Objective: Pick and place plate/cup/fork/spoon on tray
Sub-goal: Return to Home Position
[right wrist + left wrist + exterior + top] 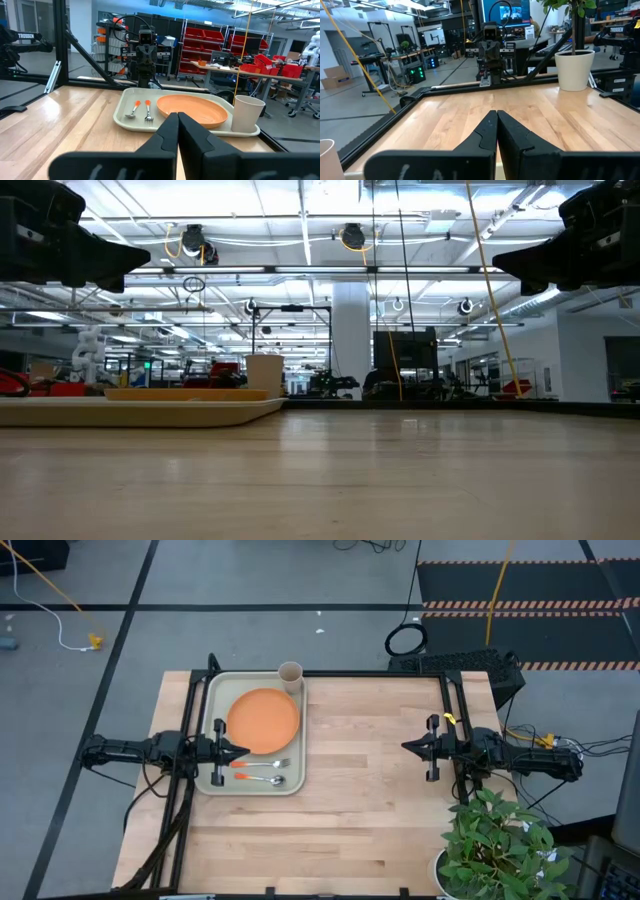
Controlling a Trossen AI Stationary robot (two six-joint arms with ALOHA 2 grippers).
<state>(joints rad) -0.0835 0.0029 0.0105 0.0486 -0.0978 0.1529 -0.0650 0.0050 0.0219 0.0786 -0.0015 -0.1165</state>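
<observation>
The pale tray (212,700) lies at the table's far left. On it rest the orange plate (264,720), the fork (262,764) and, nearer the front edge, the spoon (262,780). The beige cup (290,675) stands upright at the tray's far right corner. The right wrist view also shows the plate (192,109), cup (248,114), fork (148,111) and spoon (133,109). My left gripper (243,751) is shut and empty, raised over the tray's left part. My right gripper (405,747) is shut and empty, raised over the table's right half.
A potted plant (495,845) stands at the near right corner. Bare wood (350,800) lies between the tray and the right arm. A black frame rail (370,673) runs along the far edge.
</observation>
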